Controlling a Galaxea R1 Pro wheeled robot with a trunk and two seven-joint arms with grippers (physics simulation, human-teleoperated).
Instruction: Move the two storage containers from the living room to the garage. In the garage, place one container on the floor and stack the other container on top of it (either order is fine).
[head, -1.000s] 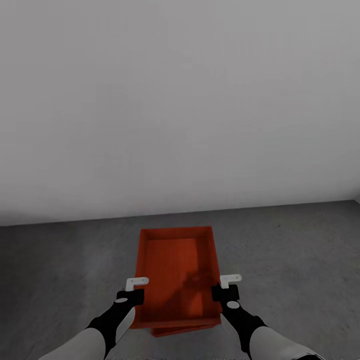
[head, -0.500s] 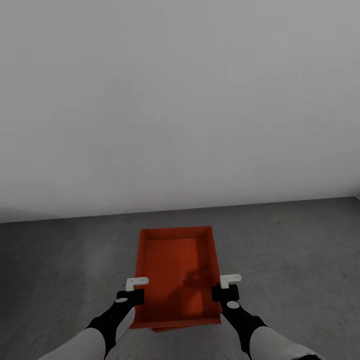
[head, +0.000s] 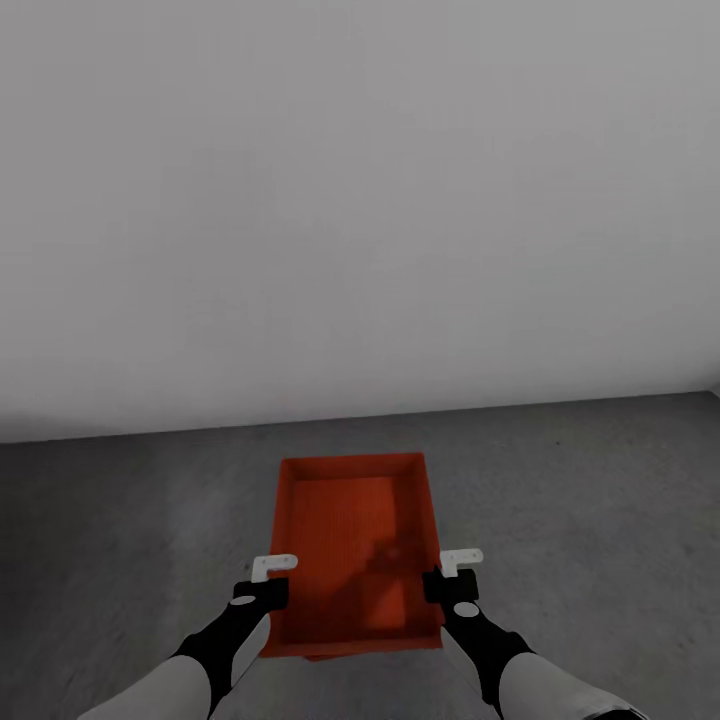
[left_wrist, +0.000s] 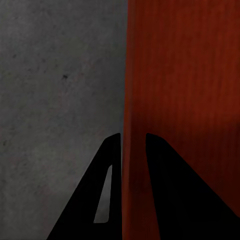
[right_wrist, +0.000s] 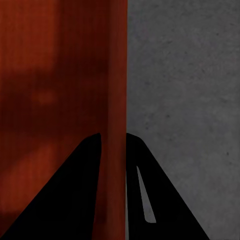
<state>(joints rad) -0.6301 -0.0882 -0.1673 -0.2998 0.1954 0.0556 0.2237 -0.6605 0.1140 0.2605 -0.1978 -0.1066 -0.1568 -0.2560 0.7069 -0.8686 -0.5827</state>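
I am in the garage, facing a plain pale wall with the dark concrete floor below it. On my left, the left claw is clamped narrow on the left long wall of the upper storage container; in the left wrist view its two dark fingers sit one on each side of that thin red wall, with concrete beyond. In the middle, the container hangs level between my arms, open side up. Under its near edge a thin red sliver shows, which I take to be the lower storage container already on the floor. On my right, the right claw pinches the right long wall the same way, fingers straddling it in the right wrist view. I judge the carrying done and one box placed. What remains is to settle the held box onto the lower one and let go. I cannot tell whether the two are touching yet.
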